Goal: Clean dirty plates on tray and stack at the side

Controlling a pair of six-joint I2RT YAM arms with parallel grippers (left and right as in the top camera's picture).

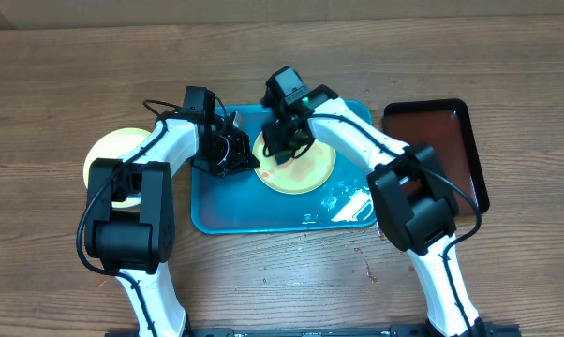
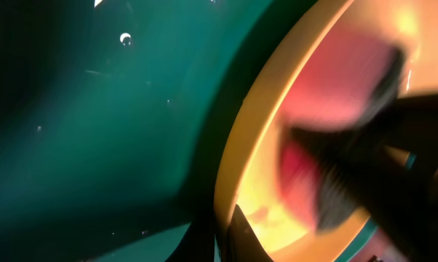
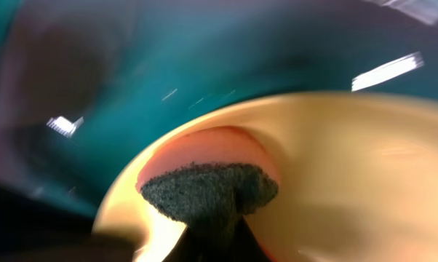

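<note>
A pale yellow-green plate (image 1: 310, 173) lies on the turquoise tray (image 1: 254, 213). My left gripper (image 1: 237, 154) is shut on the plate's left rim; in the left wrist view its jaws (image 2: 226, 231) pinch the rim of the plate (image 2: 259, 138) above the tray (image 2: 95, 109). My right gripper (image 1: 284, 142) is shut on a pink sponge with a dark scouring face (image 3: 208, 191) and presses it on the plate (image 3: 350, 182). The sponge also shows in the left wrist view (image 2: 328, 80). A second yellow-green plate (image 1: 106, 154) lies on the table at the left. The light blue plate is out of view.
A dark brown-red tray (image 1: 446, 131) stands on the wooden table to the right of the turquoise one. Wet patches (image 1: 346, 201) glint on the turquoise tray's right part. Both arms reach over the tray from the front.
</note>
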